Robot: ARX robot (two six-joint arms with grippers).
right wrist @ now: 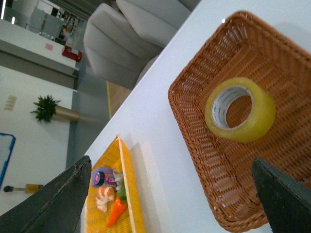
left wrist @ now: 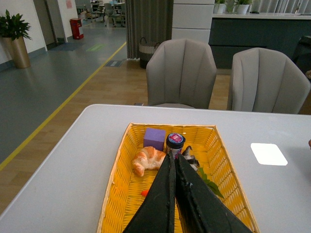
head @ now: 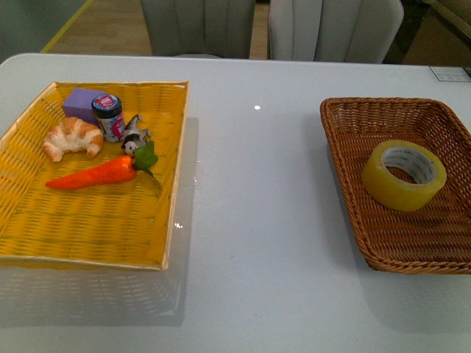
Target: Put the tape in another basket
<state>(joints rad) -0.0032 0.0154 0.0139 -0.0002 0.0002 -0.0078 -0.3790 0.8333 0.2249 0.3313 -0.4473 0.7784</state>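
The tape (head: 403, 175), a yellowish translucent roll with a white core, lies tilted inside the brown wicker basket (head: 346, 193) at the table's right. The right wrist view looks down on the tape (right wrist: 239, 109) and basket (right wrist: 190, 112). My right gripper (right wrist: 171, 162) hangs open above the table, high over the basket's near edge, with nothing between its fingers. In the left wrist view my left gripper (left wrist: 173, 156) is shut and empty, raised over the yellow tray (left wrist: 119, 194). Neither arm shows in the front view.
The yellow woven tray (head: 88, 220) at the table's left holds a croissant (head: 72, 137), a carrot (head: 92, 175), a purple block (head: 82, 101), a small jar (head: 108, 116) and a small toy figure (head: 135, 136). Two grey chairs (head: 199, 26) stand behind the table.
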